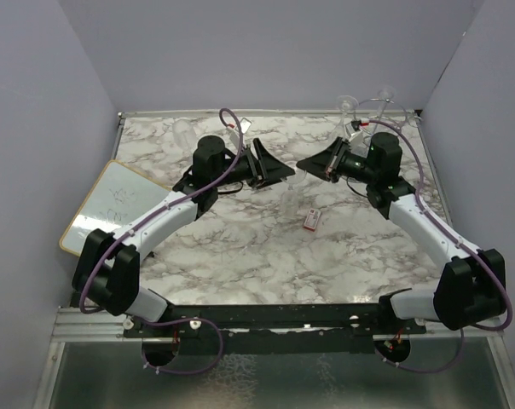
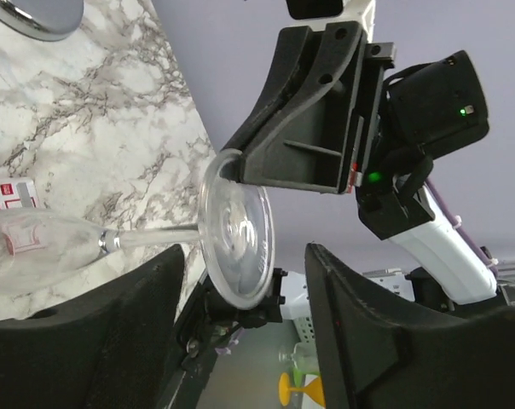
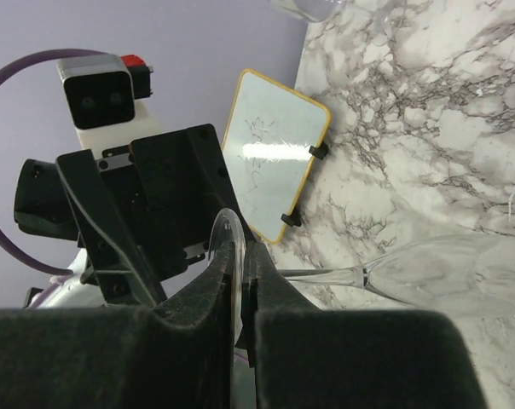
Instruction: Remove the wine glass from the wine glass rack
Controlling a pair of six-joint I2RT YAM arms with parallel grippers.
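The clear wine glass [image 1: 291,199] hangs foot up between my two grippers above the marble table's middle. My right gripper [image 3: 242,285] is shut on the rim of its round foot [image 3: 227,234], and the stem and bowl [image 3: 445,274] reach toward the table. My left gripper [image 2: 245,328] is open, and the foot [image 2: 236,234] sits just beyond its spread fingers without touching them. The two grippers [image 1: 279,170] [image 1: 315,164] face each other. The wine glass rack [image 1: 379,112] stands at the back right, and its shiny base [image 2: 37,15] shows in the left wrist view.
A small red and white packet [image 1: 312,220] lies on the table under the glass. A yellow-framed whiteboard [image 1: 112,204] leans at the left edge. Other clear glasses [image 1: 349,106] hang on the rack. Grey walls close in the table on three sides.
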